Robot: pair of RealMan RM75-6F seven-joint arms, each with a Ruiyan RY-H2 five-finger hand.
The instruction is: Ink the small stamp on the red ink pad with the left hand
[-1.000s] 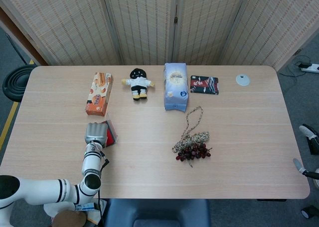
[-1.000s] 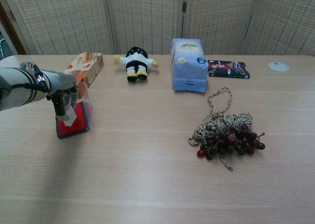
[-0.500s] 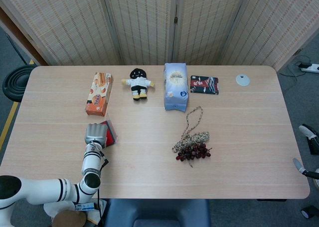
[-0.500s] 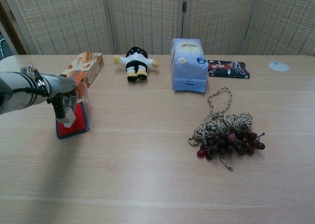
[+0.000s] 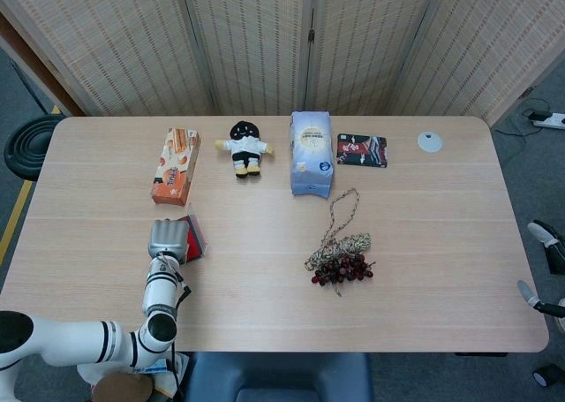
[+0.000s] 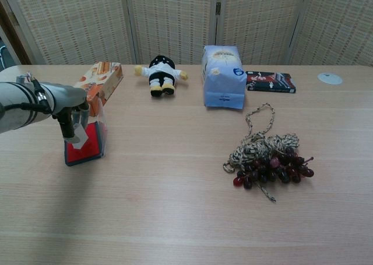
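- Your left hand [image 6: 69, 105] holds the small stamp [image 6: 72, 132] in downturned fingers, directly over the red ink pad [image 6: 85, 149]. Compared with a second ago, the hand has drifted slightly toward the robot's left and the stamp sits over the pad's near-left part rather than its centre.
- The pad lies on the bench [image 6: 186, 207] just in front of the orange snack box [image 6: 98, 78], with its clear lid raised at the right side. It has shifted slightly left and nearer.
- Judgement: inking is in hand or just finishing. Whether the stamp face touches the red surface cannot be told from either view.
- In the head view the back of the left hand [image 5: 168, 238] covers the stamp entirely, and only a corner of the pad [image 5: 195, 237] shows.
- Any marking on the white piece at the fingertips is too small to read.
- Your right hand is in view only at the right edge of the head view.
- Mid-bench, the twine and grapes [image 6: 269, 157] lie well apart from the work. Beyond, the plush doll [image 6: 159, 73] and blue packet [image 6: 222, 76] are unmoved.
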